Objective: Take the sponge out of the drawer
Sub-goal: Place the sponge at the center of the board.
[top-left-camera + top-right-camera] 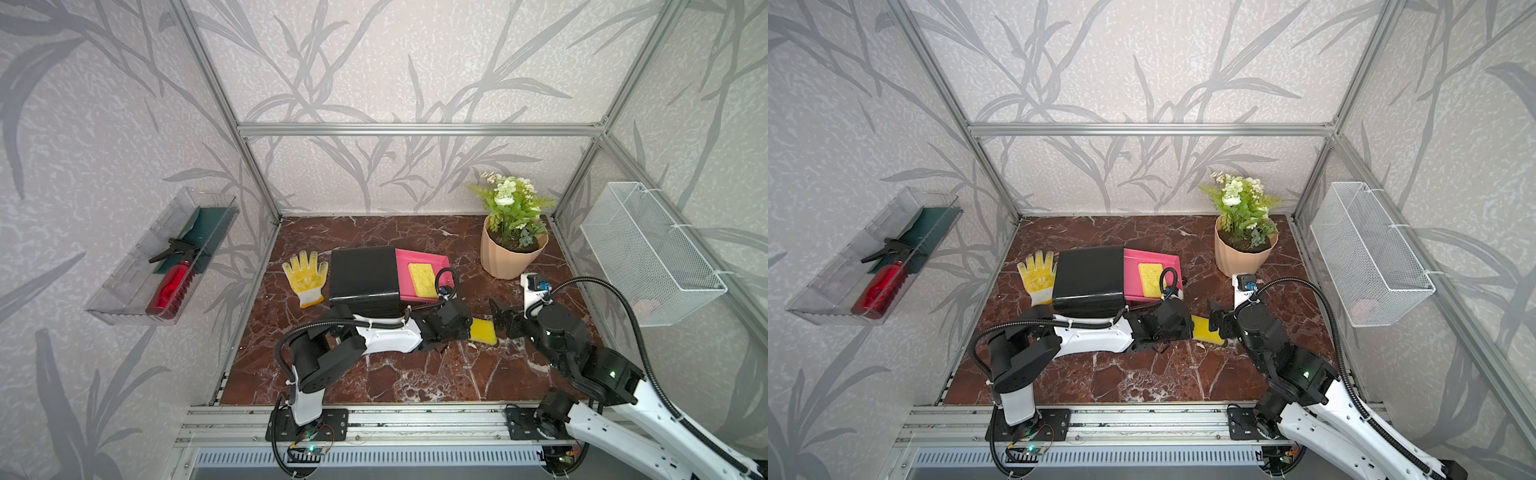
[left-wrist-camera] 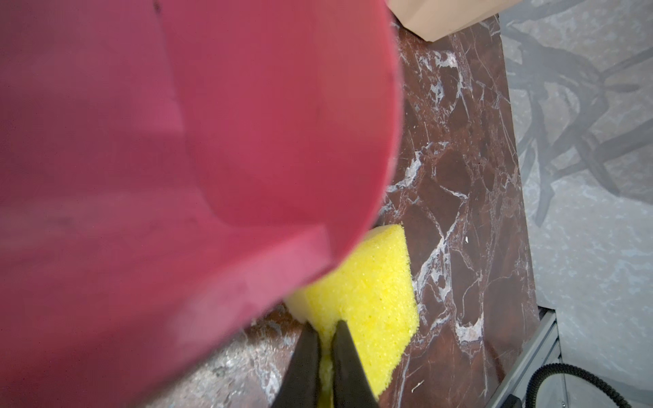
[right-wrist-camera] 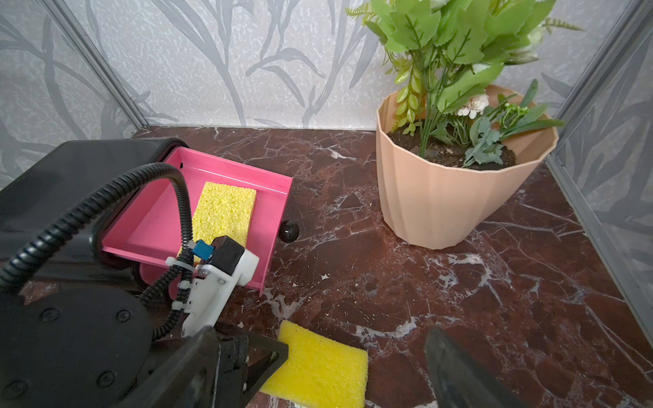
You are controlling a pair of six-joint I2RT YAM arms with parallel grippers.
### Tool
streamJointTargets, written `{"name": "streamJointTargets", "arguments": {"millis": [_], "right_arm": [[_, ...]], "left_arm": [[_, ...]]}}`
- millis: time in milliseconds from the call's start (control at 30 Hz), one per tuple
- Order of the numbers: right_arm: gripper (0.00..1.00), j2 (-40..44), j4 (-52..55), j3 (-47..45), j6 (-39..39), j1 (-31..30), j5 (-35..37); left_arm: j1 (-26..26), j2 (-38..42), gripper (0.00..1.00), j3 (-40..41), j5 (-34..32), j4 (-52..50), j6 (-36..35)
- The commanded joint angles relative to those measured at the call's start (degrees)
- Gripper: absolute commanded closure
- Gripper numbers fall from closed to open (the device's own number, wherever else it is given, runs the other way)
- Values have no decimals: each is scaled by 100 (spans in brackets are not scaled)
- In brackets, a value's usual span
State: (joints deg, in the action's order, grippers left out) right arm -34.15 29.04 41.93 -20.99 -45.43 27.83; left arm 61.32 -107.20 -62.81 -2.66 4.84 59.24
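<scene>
I read the bench in the top views with 12 o'clock at the back wall. My left claw is clenched on the 9 o'clock edge of a yellow sponge. That sponge lies on the bench outside the pink drawer, at about 4 o'clock from it. The right claw hangs released with its fingers spread wide, just at 3 o'clock of that sponge. A second sponge lies flat inside the drawer, which stands pulled out of the black cabinet toward 3 o'clock, its round knob facing the flower pot. In the right wrist view, the left arm's cable loops over the drawer and its wrist camera covers the near end of the second sponge. In the left wrist view the drawer is a blurred pink mass filling most of the frame, close above the held sponge. A yellow glove lies just at 9 o'clock of the cabinet. The pot stands at 2 o'clock of the drawer, well apart. On the walls are a wire basket at 3 o'clock and a clear tray holding a red spray bottle at 9 o'clock.
</scene>
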Motion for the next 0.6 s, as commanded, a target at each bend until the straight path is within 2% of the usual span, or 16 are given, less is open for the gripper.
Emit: {"name": "streamJointTargets", "arguments": {"millis": [0, 167, 333, 467, 567], "right_arm": [[9, -11, 41, -52, 42, -3, 188], [9, -25, 32, -60, 35, -1, 205], [9, -38, 32, -57, 43, 5, 213], [8, -82, -1, -43, 64, 8, 232], [8, -215, -37, 47, 110, 32, 258]], "left_arm": [[-33, 39, 81, 68, -17, 5, 101], [-24, 167, 66, 168, -85, 4, 104], [41, 374, 60, 273, -267, 17, 24], [185, 845, 53, 330, -507, -89, -346], [297, 1354, 48, 235, -529, -529, -811]]}}
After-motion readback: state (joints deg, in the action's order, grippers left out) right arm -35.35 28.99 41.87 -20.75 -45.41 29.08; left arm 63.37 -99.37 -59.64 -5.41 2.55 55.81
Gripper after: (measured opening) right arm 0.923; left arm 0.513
